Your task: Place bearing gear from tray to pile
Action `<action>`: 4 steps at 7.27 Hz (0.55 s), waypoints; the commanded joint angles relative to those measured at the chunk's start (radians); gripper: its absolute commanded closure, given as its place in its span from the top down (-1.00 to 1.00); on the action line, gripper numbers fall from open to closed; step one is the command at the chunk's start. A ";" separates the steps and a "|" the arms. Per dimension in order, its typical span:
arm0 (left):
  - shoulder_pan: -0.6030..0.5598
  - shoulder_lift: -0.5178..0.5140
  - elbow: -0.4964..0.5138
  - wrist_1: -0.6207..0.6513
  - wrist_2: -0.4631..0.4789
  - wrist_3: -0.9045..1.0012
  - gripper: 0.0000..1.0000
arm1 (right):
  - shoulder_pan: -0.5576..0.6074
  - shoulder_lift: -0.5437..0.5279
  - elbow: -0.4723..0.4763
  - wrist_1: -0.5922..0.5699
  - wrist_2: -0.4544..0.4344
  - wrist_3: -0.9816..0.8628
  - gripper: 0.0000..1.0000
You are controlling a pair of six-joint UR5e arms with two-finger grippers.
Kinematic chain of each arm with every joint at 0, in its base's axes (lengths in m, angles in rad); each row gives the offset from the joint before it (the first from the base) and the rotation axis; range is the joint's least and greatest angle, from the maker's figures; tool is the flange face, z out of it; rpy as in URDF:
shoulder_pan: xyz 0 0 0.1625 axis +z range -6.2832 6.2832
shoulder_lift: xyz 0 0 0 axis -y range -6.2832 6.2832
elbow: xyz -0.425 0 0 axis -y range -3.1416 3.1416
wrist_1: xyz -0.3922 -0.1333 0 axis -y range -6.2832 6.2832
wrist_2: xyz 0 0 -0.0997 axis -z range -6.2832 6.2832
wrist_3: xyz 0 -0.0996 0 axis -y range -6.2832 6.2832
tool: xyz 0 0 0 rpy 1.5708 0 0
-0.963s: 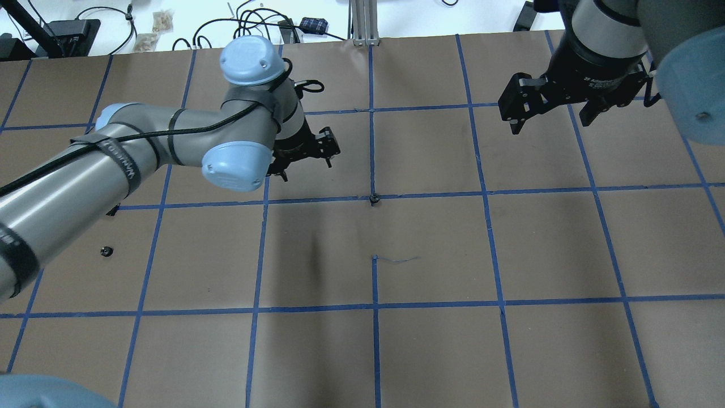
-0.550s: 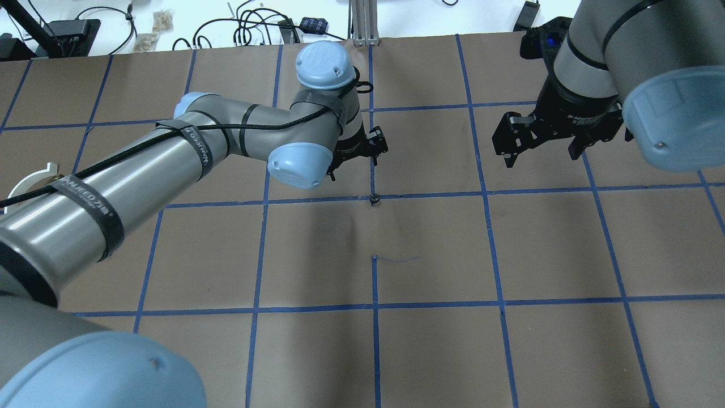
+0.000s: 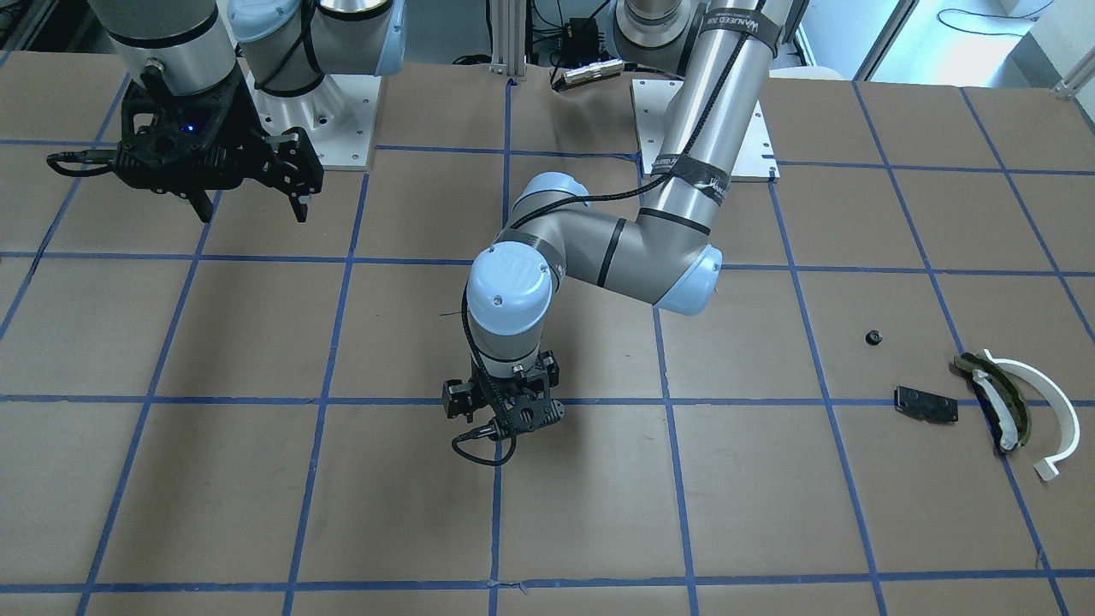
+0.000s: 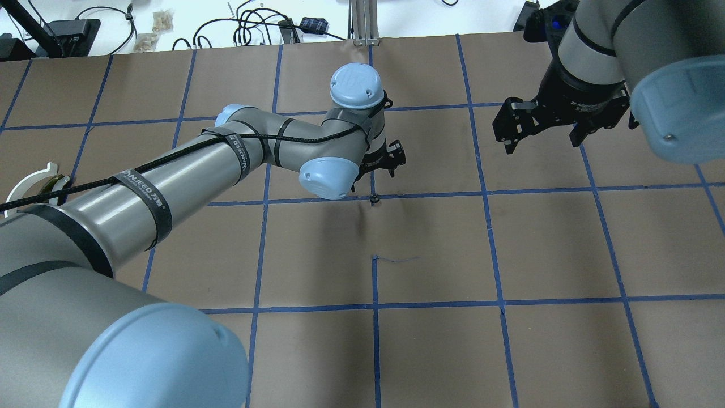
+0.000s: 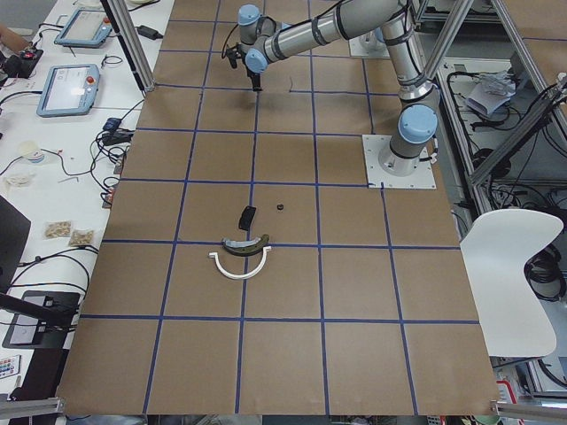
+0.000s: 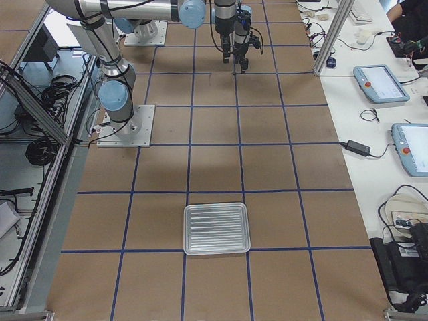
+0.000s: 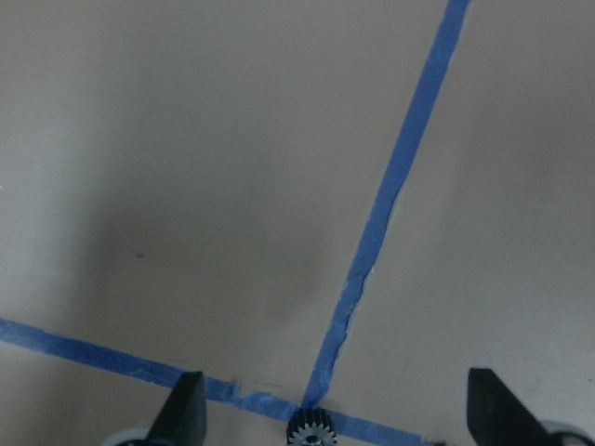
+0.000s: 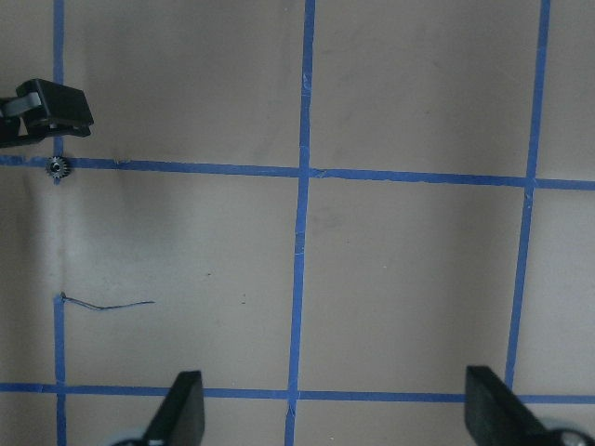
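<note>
While the small, dark, toothed bearing gear [image 7: 311, 430] lies where lines of blue tape [image 7: 400, 186] cross on the counter [image 4: 566, 255], the left tool [image 4: 375, 180] hangs over it, spread wide and gripping nothing. The right tool [image 4: 542, 144] hangs wide apart and empty.

Two bearing gears [image 3: 873, 336] [image 4: 373, 199], one black plate [image 3: 926, 404], one white arc [image 3: 1068, 415], one olive piece [image 3: 1014, 402], one tray [image 6: 215, 205].
</note>
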 commanded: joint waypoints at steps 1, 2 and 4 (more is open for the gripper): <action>0.000 0.015 -0.068 0.010 -0.002 0.009 0.78 | 0.002 0.032 -0.005 -0.001 -0.001 -0.002 1.00; 0.002 0.006 -0.053 0.010 -0.002 0.003 0.40 | 0.002 0.035 -0.012 -0.001 -0.001 -0.002 1.00; 0.006 0.021 -0.050 0.010 -0.001 -0.002 0.35 | 0.002 0.027 -0.010 0.002 -0.002 0.001 1.00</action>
